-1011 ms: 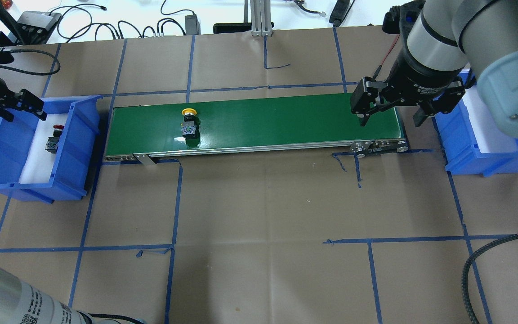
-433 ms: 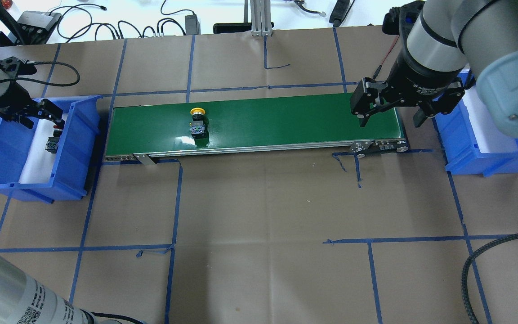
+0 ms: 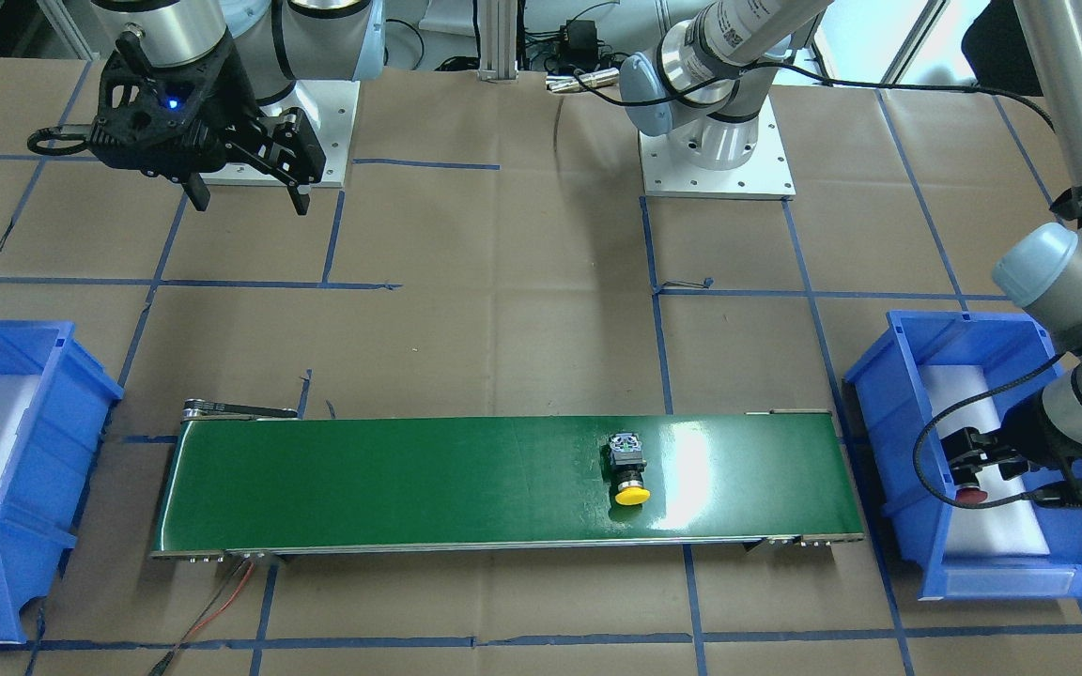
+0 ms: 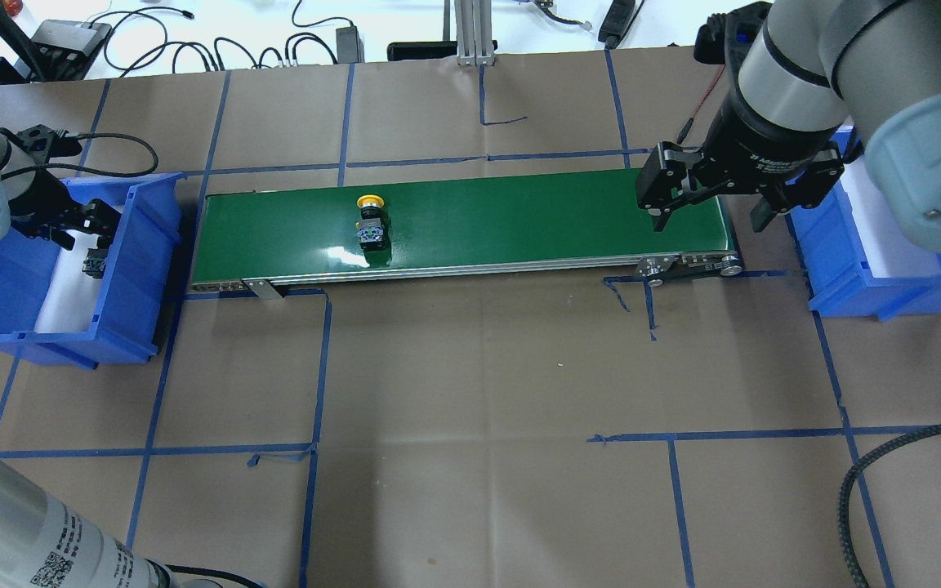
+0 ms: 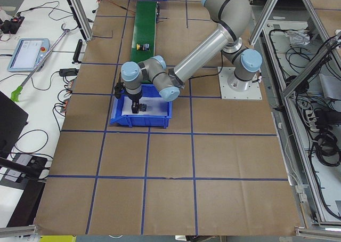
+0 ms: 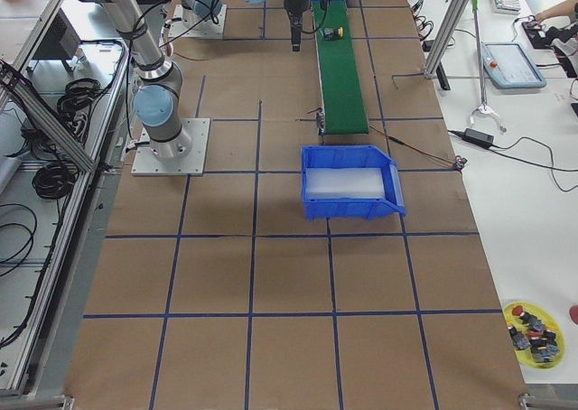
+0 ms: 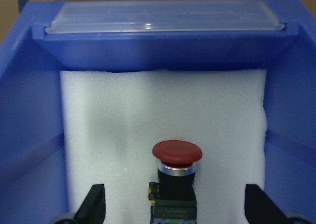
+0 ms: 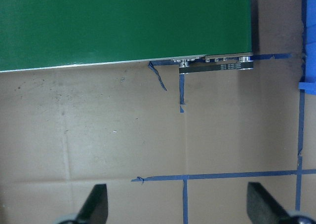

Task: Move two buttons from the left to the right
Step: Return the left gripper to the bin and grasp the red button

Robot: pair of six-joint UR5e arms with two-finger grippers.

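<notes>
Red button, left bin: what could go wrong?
The red mushroom-cap push-button lies sideways on white foam, flanked by the open left gripper; an off-centre close could twist it away. The yellow-capped push-button lies sideways on the green conveyor belt; it may roll or reach the open right gripper skewed.

Overhead and front views face each other over the belt (image 4: 519, 212) (both steep); wrist cameras sit close.

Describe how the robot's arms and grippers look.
The left arm and right arm are silver tubes with pale blue-grey joint caps. The left gripper and right gripper are black with two fingers. A black cable loops at the left wrist; white lettering rings the right wrist.
</notes>
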